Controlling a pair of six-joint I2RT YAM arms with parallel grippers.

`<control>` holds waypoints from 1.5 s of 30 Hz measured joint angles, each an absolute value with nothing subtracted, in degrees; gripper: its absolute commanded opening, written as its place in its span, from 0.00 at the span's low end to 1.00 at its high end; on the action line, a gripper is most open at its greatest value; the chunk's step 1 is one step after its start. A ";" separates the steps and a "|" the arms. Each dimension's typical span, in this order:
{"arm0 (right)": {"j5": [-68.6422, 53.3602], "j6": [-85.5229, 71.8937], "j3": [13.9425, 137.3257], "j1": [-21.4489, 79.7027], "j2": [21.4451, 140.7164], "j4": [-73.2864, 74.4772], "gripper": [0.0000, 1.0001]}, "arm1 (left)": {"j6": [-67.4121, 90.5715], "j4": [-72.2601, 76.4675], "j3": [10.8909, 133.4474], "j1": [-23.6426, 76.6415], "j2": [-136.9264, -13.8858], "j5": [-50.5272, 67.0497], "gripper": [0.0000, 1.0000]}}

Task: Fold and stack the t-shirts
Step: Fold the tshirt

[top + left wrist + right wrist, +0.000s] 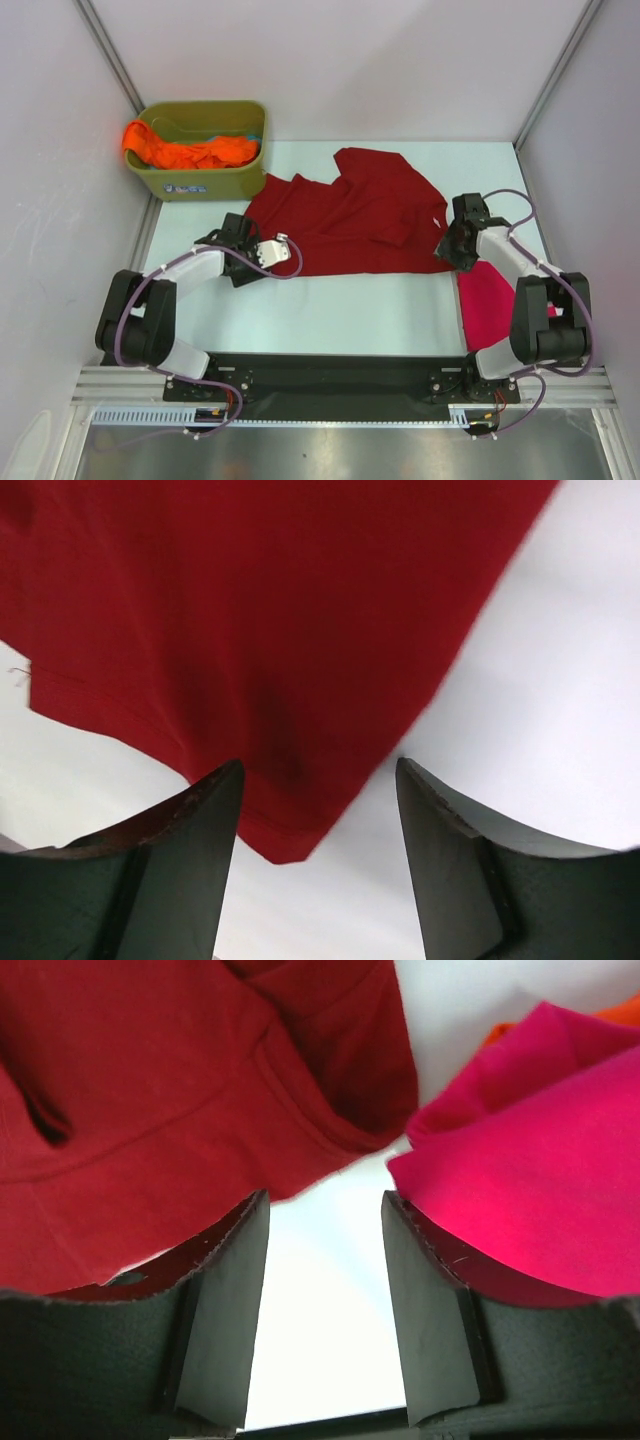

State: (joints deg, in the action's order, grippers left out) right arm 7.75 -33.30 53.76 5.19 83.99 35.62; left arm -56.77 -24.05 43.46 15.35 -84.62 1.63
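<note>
Hidden pink shirt: the pink t-shirt [487, 300] lies on the desk [350, 310] just behind the right end effector [452, 243]. The right arm covers part of it, so its whole shape does not show.
Cut off: in both wrist views the dark red t-shirt [360, 215] runs off the top of the picture.
Blurry: in the left wrist view one edge of the red cloth [250, 610] is smeared and soft.
Hard to tell: the orange t-shirt [190, 150] is bunched up in the green tub [210, 182], far ahead of the left end effector [240, 230], with one end hanging over the rim. A tiny blue-green bit [252, 137] beside it is too small to name.
Red shirt: it lies spread and wrinkled on the desk between the two end effectors.
Left arm: it is bent low over the desk and reaches to the near left edge of the red shirt.
Left end effector [320, 780]: its fingers are apart. A corner of the red shirt pokes in between them. I cannot tell if they touch the cloth.
Right arm: it is folded back on itself, with its tip low at the right edge of the red shirt.
Right end effector [325, 1205]: its fingers are apart with bare white desk between them. Red cloth [150, 1090] is by one finger and pink cloth [530, 1190] by the other.
</note>
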 measured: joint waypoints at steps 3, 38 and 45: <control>7.99 -35.94 53.49 5.63 86.54 33.41 0.54 | -57.10 -20.82 43.05 15.35 -85.17 1.04 0.64; -1.61 -41.21 48.95 18.22 66.06 55.46 0.00 | -60.80 -64.01 42.28 5.15 -43.18 10.76 0.00; -2.26 -42.92 45.39 19.55 64.23 60.66 0.00 | -61.76 -65.78 35.81 5.10 -42.70 10.39 0.00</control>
State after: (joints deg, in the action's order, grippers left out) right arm -2.26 -42.92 45.39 19.55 64.23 60.66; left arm -61.76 -65.78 35.81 5.10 -42.70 10.39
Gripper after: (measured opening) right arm 0.019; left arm 0.015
